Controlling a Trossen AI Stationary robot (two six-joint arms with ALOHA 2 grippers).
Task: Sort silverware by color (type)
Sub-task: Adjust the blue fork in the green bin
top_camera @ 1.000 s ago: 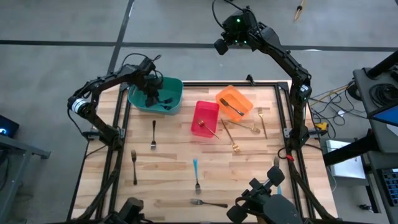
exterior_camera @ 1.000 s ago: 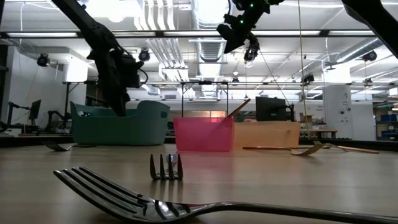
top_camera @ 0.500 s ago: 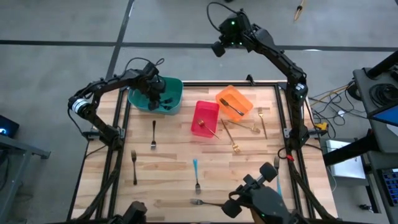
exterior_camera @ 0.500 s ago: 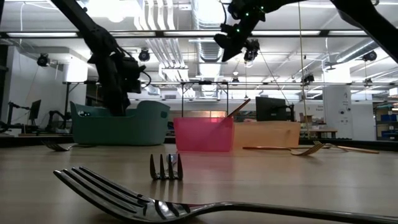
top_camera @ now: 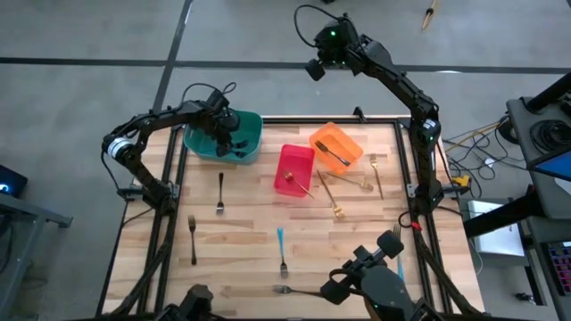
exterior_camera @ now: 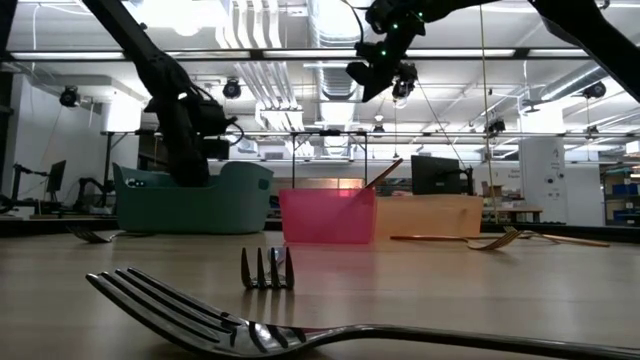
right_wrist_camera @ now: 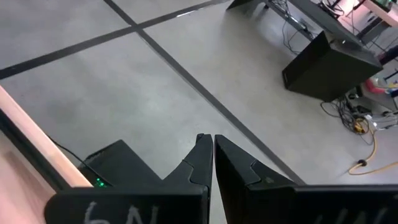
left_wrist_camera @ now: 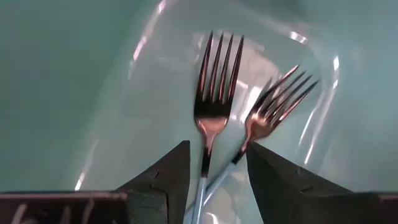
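Two forks with light-blue handles [left_wrist_camera: 214,81] [left_wrist_camera: 273,102] lie flat on the floor of the teal bin [top_camera: 248,135] at the table's far left. My left gripper [left_wrist_camera: 217,180] [top_camera: 223,135] reaches down into that bin. It is open, and its fingers stand on either side of the two handles. In the low view the bin wall [exterior_camera: 200,205] hides its fingertips. My right gripper [right_wrist_camera: 212,146] [top_camera: 314,67] hangs shut, high up beyond the table's far edge, over the floor, with nothing in it.
A red bin [top_camera: 294,169] with a gold fork leaning out and an orange bin [top_camera: 336,147] with a dark fork stand at the far middle. Gold forks [top_camera: 335,201] lie near them. Dark-handled forks [top_camera: 220,192], a blue-handled fork [top_camera: 282,250] and a silver fork [top_camera: 299,291] lie nearer.
My left gripper has sunk deeper into the teal bin and shifted slightly toward the table's right, staying open.
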